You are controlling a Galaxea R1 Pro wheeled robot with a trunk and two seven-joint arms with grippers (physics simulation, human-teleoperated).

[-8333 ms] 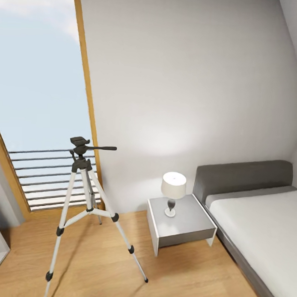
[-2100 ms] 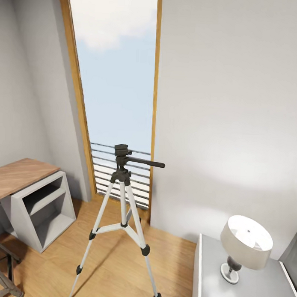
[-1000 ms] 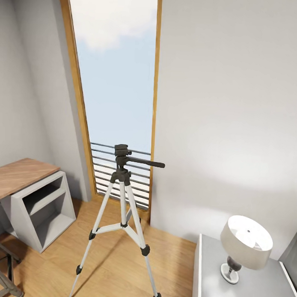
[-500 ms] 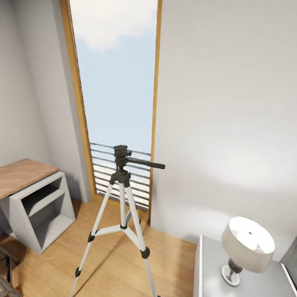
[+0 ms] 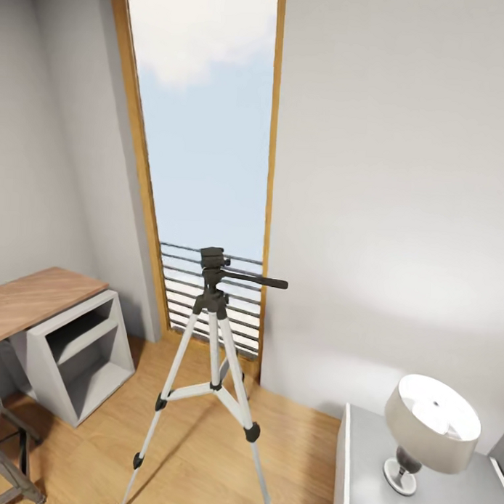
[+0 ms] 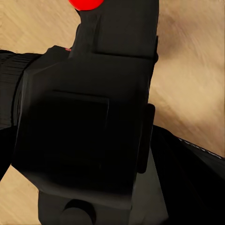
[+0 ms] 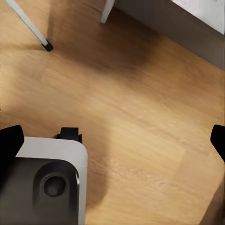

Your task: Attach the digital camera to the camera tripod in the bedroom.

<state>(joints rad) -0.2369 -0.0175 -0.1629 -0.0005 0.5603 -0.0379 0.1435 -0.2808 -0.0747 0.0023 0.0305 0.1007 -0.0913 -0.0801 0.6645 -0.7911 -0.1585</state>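
Wood floor point(image 5: 194, 453) around camera tripod point(image 5: 212, 360)

Pale grey walls point(image 5: 393, 177), tall wood-framed window point(image 5: 209, 120), plank floor point(image 5: 194, 446), lamp point(image 5: 431, 425).

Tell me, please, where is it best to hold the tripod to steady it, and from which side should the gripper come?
Probably the black collar just under the head of the tripod, where the three legs meet: it is the stiffest, narrowest part. Come from the front, the robot's side, level with it. The pan handle sticks out to the right, so keep below it.
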